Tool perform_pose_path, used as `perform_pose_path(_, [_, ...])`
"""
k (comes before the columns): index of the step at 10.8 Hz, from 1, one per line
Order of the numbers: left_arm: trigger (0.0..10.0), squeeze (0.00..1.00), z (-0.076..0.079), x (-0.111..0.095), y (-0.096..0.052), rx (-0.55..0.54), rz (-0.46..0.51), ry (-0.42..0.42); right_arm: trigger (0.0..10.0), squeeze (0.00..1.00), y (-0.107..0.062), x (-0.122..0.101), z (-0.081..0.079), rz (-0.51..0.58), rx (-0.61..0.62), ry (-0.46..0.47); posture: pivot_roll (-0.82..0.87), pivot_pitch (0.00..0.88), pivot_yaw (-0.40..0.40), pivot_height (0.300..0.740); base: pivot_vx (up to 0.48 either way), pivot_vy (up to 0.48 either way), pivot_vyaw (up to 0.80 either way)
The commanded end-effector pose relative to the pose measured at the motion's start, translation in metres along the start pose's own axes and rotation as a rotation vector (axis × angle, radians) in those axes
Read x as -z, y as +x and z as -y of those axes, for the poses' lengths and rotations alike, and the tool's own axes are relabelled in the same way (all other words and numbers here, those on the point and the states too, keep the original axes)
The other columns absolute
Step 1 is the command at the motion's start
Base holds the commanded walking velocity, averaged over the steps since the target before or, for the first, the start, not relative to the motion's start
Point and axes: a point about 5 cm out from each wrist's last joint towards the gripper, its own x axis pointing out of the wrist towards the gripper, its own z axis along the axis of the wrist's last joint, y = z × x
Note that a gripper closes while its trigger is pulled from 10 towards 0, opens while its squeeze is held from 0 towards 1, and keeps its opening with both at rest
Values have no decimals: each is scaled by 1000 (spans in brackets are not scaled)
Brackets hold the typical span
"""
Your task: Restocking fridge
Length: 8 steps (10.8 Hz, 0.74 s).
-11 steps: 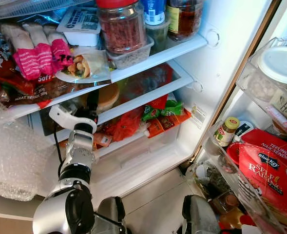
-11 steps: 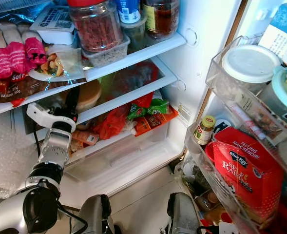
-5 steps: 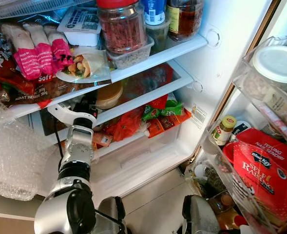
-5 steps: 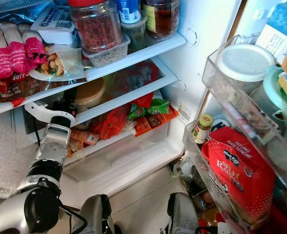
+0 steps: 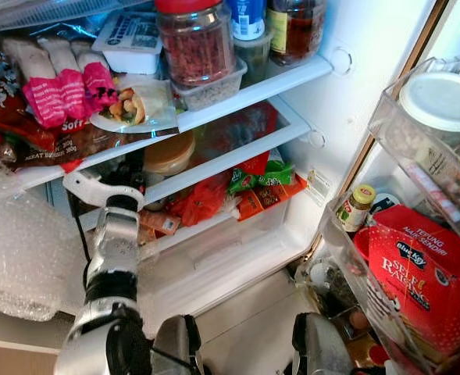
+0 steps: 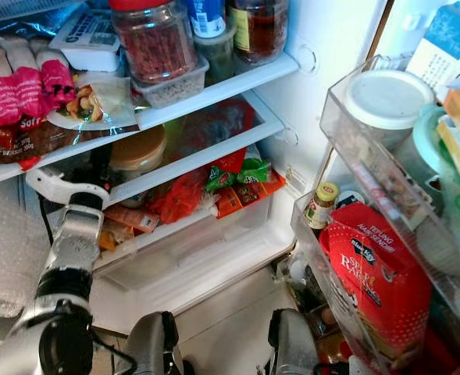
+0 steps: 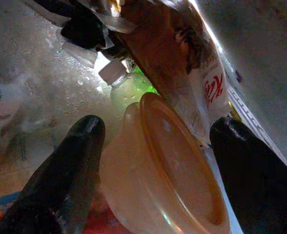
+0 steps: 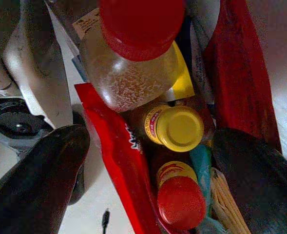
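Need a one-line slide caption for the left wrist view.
Left pincer open around an orange-lidded tub inside the fridge, a capped bottle behind.

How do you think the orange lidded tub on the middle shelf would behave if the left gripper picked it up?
The tub looks like thin plastic, so it may flex under squeeze. Its smooth lid and wall could be slippery. The left gripper straddles it with fingers open, so it probably sits loose.

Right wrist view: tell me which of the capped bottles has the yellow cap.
The middle bottle, lying between the right gripper's spread fingers. The big jar above it and the smaller bottle below it both have red caps.
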Motion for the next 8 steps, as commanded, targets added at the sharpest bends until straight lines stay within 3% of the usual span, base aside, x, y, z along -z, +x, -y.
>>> perform_pose_path(1, [10000,0,-2,-1,-4,-3,-14,15,10000,0,-3,7,4,-22,10,-1,-72,173,64,596,0,0,0])
perform_pose_path(8, [10000,0,-5,5,-33,83,-119,211,10000,0,-2,5,3,-18,12,-3,-67,163,65,596,0,0,0])
